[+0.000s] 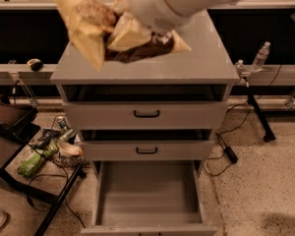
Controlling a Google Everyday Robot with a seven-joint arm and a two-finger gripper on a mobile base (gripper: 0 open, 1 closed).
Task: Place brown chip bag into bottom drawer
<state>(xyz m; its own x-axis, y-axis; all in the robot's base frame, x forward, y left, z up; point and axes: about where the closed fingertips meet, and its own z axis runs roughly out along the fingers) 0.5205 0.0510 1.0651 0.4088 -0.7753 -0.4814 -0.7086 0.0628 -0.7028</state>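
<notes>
Hanging crumpled above the grey cabinet top (201, 63), the brown chip bag (88, 31) was clear of the surface, one yellow-tan end jutting up to the left. I read the gripper (160, 33) as clamped on the bag's middle, though the white wrist hid most of the grip. Well below, the bottom drawer (147, 195) stood pulled out beneath the two upper drawers (146, 114).

We take this for a lab or workshop: a grey metal drawer cabinet (196, 63) on a speckled floor (255, 195), loose cables (221, 151), a water bottle (261, 56) behind, and our robot's pincer (160, 36) above the cabinet top.
</notes>
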